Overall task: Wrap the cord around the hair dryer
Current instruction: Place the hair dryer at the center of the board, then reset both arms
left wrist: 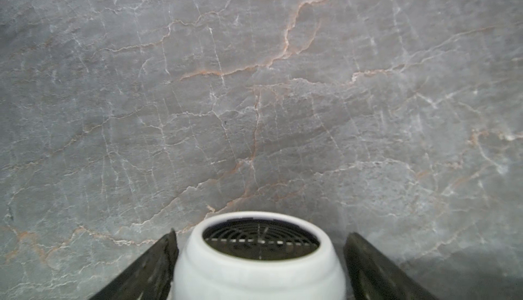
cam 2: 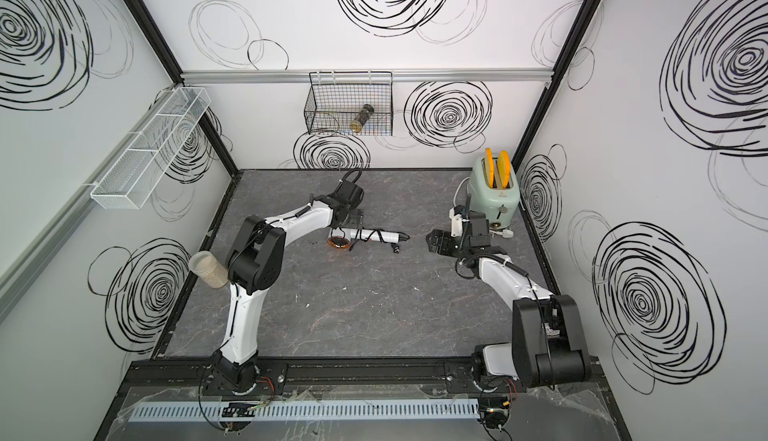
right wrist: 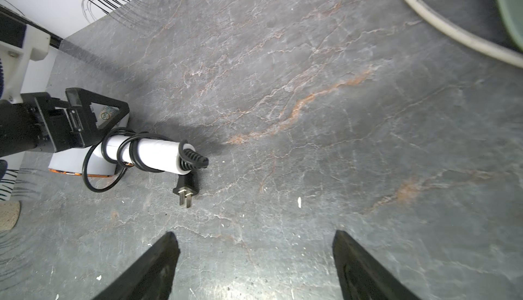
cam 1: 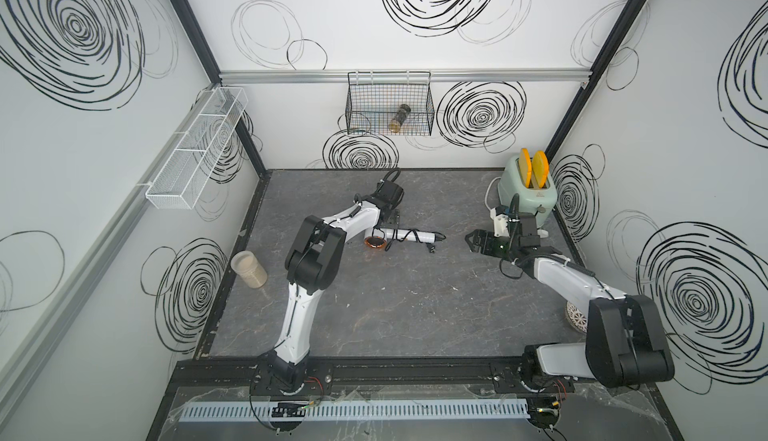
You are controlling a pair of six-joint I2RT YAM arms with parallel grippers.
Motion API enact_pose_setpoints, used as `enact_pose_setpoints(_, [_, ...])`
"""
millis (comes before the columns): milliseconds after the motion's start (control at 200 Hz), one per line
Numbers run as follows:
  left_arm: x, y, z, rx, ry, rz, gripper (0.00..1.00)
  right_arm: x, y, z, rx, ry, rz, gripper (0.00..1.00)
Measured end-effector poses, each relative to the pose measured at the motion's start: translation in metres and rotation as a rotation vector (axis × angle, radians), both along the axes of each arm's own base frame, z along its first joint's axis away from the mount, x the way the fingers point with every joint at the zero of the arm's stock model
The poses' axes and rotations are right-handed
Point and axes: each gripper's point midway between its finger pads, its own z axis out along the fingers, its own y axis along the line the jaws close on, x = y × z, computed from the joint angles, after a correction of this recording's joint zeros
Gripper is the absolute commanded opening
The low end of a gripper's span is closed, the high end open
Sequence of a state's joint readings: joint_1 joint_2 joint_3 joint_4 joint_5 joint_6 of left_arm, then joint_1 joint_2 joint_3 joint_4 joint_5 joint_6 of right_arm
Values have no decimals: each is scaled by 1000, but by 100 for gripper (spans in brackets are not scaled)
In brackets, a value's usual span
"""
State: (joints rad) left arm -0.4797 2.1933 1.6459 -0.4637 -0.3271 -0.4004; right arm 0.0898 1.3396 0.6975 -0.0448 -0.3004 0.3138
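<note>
The white hair dryer (cam 1: 415,235) lies on the grey marble table, copper-ringed nozzle (cam 1: 376,243) toward the front, handle (right wrist: 158,151) pointing right. The black cord (right wrist: 124,148) is looped round the handle, with one slack loop on the table. Its plug (right wrist: 185,191) lies on the table by the handle's end. My left gripper (left wrist: 260,235) stands open astride the dryer's head (left wrist: 254,276), with a gap showing beside one finger. My right gripper (cam 1: 469,242) is open and empty, well to the right of the plug, jaws high over bare table (right wrist: 256,235).
A mint-green toaster (cam 1: 528,193) with yellow slices stands at the back right, its white cable (right wrist: 441,27) curving beside it. A jar (cam 1: 249,274) stands at the left edge. A white patterned object (cam 1: 575,316) sits by the right arm. A wire basket (cam 1: 388,106) hangs on the back wall.
</note>
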Motion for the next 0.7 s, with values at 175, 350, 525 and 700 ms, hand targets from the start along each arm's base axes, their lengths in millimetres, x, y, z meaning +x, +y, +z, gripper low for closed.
enact_pose_setpoints(175, [-11, 13, 13, 49, -23, -15, 96, -1, -17, 4, -13, -23, -28, 100])
enact_pose_setpoints(350, [-7, 5, 77, -17, -165, -65, 96, -1, -28, 3, -23, -37, -54, 98])
enact_pose_setpoints(525, [-6, 5, 140, -149, -312, -90, 96, -3, -39, 5, -75, -101, -85, 98])
enact_pose_setpoints(700, [-28, 83, 152, -152, -418, 9, 96, -9, -57, 2, -200, -267, -126, 98])
